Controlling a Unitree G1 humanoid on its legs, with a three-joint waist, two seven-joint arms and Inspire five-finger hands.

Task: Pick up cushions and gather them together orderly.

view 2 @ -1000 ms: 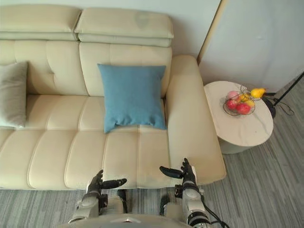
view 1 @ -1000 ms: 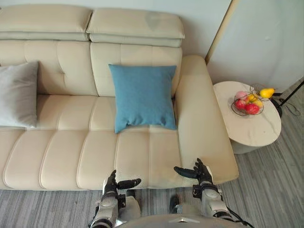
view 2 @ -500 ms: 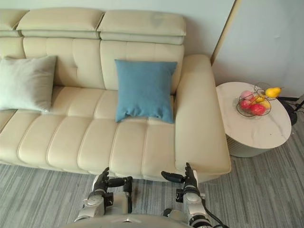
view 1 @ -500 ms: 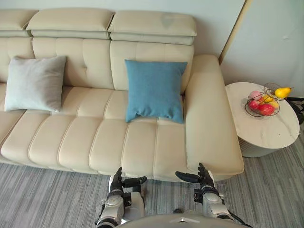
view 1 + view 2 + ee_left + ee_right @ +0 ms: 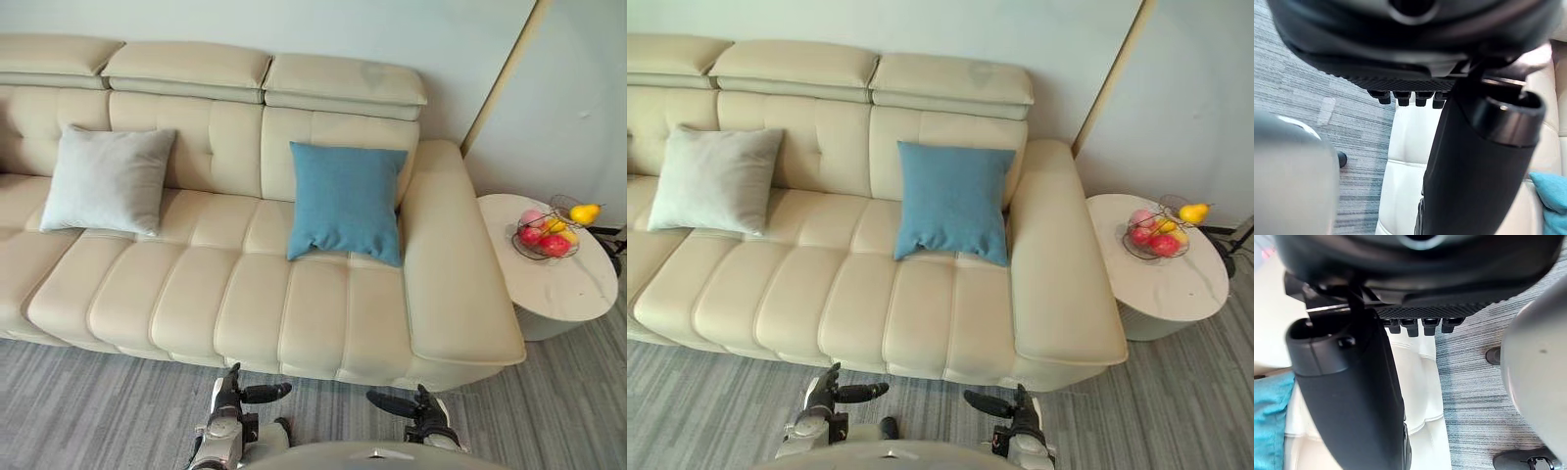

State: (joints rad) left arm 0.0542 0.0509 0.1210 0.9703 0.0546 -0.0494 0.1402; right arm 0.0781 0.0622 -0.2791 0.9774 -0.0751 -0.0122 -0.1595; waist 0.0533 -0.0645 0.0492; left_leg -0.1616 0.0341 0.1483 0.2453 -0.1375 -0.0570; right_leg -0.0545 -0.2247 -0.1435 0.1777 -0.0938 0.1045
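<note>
basket: wire basket (image 5: 516, 231) stands on the round side surface (image 5: 573, 289), right of the sofa (image 5: 235, 294) arm, on the right of the scene.
basket contents: fruit, piled. Red apples (image 5: 554, 245) sit on the near side, with a pinkish fruit (image 5: 532, 216) behind them and small yellow pieces between. The yellow pear (image 5: 585, 212) lies at the far-right rim.
blue cushion (image 5: 345, 201): upright, leaning on the backrest at the right end of the seat, just beside the right arm of the sofa. Nothing holds it.
grey cushion (image 5: 106, 180): upright, leaning on the backrest on the left part of the seat. It is well apart from the blue cushion, with bare seat between them. Nothing holds it.
my left hand (image 5: 230, 399): low at the near edge, over the floor (image 5: 118, 411) in front of the sofa and off the seat. The thumb sticks out to the right.
left fingers (image 5: 1399, 98): straight, apart from the thumb, nothing between them.
my right hand (image 5: 423, 406): near edge, right of the left hand, over the floor in front of the sofa's right end. The thumb points left, toward the other hand.
right fingers (image 5: 1410, 327): straight, spread off the thumb, empty.
wrist views: both look along the cream seat front; a corner of the blue cushion shows past each thumb.
floor: grey, striped.
</note>
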